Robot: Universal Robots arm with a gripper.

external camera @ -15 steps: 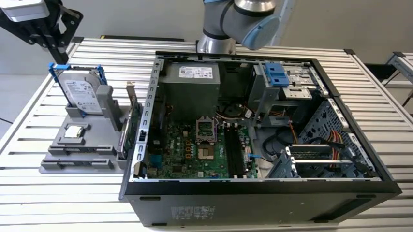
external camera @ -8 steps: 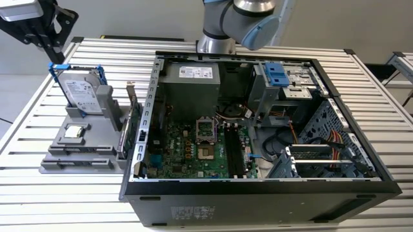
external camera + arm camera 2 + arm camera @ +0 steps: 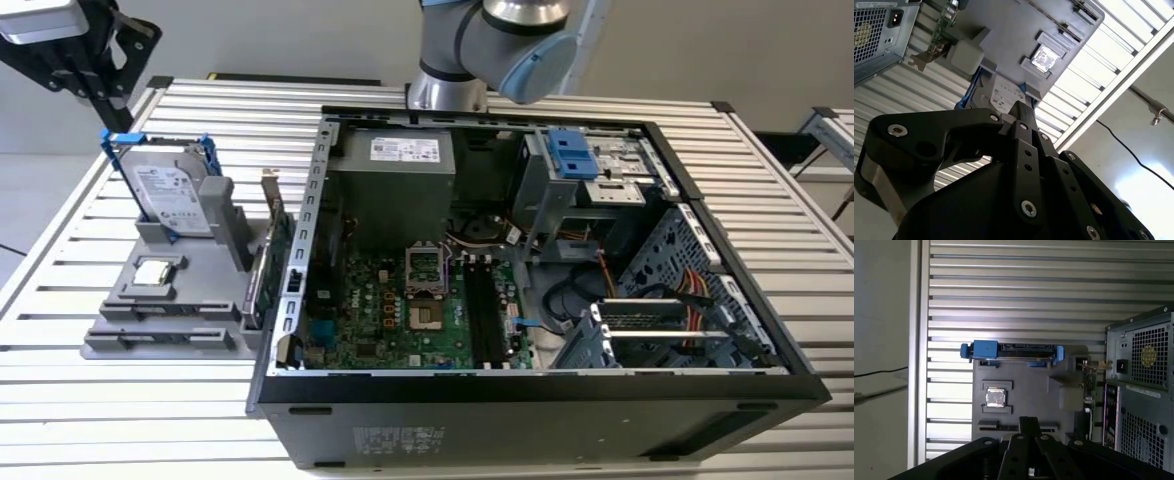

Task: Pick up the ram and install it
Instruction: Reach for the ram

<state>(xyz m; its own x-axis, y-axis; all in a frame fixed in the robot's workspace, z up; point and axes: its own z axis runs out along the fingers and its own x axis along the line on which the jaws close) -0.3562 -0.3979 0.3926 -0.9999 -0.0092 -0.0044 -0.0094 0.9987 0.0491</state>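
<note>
Tool point(image 3: 1028, 423) pressed together, empty, hangs above the grey fixture tray point(image 3: 1024, 390) on the counter point(image 3: 1019, 290). Ram point(image 3: 991, 427) looks seated edge-up in a tray slot. Probably light, stiff, fragile: pinch flat faces mid-length, avoid contacts.

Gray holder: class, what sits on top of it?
An upright hard drive, a silver chip and a green card. In the first wrist view, the gripper covers part of it.

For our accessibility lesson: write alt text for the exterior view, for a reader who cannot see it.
A robot arm's gripper hangs above a grey holder carrying a hard drive and small chip, beside an open computer case on a slatted table.
</note>
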